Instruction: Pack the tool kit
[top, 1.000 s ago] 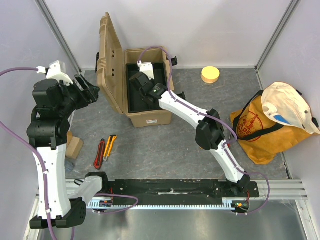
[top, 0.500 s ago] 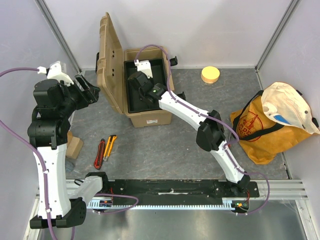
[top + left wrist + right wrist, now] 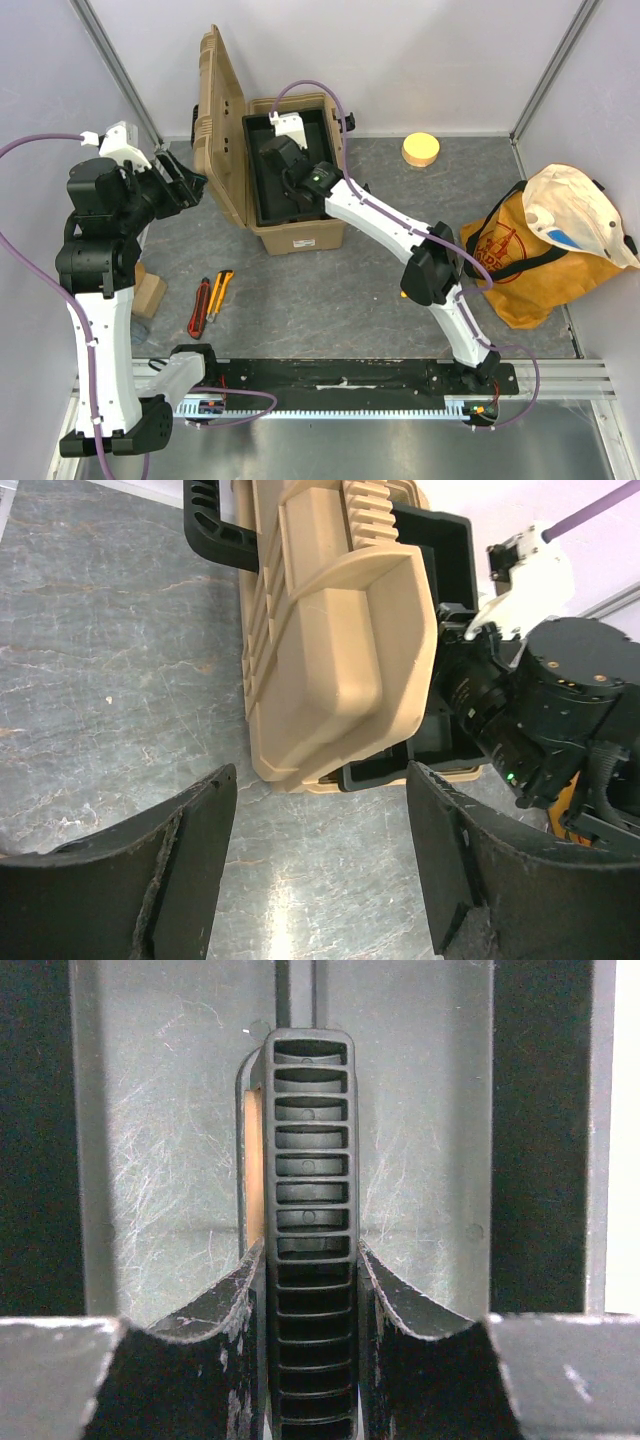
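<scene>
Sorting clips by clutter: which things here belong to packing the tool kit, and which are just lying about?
Job: open tan ribbed plastic toolbox; black inner tray; red-handled tool; yellow-handled tool.
Lying about: orange-yellow fabric bag; round yellow disc; wooden block.

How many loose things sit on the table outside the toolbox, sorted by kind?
Hand tools: 2 (red-handled tool, yellow-handled tool)
Round yellow disc: 1
Orange fabric bag: 1
Wooden block: 1
Grey-blue block: 1
Small yellow thing: 1
Total: at least 7
</scene>
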You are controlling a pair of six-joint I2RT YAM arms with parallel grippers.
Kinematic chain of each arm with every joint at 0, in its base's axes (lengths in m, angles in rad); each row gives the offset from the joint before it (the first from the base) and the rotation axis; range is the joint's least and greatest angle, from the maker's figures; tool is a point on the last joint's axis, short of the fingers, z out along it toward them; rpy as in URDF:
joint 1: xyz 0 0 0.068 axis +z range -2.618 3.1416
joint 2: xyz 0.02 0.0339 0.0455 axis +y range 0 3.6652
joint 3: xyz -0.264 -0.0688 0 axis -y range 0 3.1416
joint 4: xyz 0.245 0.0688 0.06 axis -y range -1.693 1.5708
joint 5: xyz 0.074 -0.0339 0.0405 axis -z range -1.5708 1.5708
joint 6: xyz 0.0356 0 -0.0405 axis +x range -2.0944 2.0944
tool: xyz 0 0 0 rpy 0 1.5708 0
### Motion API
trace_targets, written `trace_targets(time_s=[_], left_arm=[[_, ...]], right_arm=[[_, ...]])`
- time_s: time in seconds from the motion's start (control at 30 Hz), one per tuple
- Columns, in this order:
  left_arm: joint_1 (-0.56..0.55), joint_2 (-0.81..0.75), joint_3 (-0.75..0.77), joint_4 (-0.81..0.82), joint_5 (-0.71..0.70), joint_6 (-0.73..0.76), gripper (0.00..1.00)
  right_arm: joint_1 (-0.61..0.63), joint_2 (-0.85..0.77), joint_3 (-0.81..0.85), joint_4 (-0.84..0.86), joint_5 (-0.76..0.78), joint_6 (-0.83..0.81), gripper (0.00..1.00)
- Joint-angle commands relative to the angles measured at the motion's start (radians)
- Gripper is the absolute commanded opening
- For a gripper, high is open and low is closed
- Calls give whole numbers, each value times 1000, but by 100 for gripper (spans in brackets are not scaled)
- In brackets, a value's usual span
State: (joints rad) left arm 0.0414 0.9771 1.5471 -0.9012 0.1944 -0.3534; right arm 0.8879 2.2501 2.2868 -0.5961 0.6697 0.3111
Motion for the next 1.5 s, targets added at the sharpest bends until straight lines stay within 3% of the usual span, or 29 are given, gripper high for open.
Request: trace_targets(time_s=[0.0,0.3,0.67,1.3,1.47], left_arm=[[-3,-2,-1,47,36,10,75],[-5,5,8,47,27,13,75],[-5,21,8,85,31,-1,75],[-3,28,5,87,31,-2,75],[-5,26,1,85,28,-1,75]], right_arm=[[5,6,13,18,-30,3,0],[5,-3,-1,-114,-79,40,0],[5,-106,-210,-195,-91,134,0],[6,14,-9,-206,38,152,0],[6,17,-41,-200,53,178,0]])
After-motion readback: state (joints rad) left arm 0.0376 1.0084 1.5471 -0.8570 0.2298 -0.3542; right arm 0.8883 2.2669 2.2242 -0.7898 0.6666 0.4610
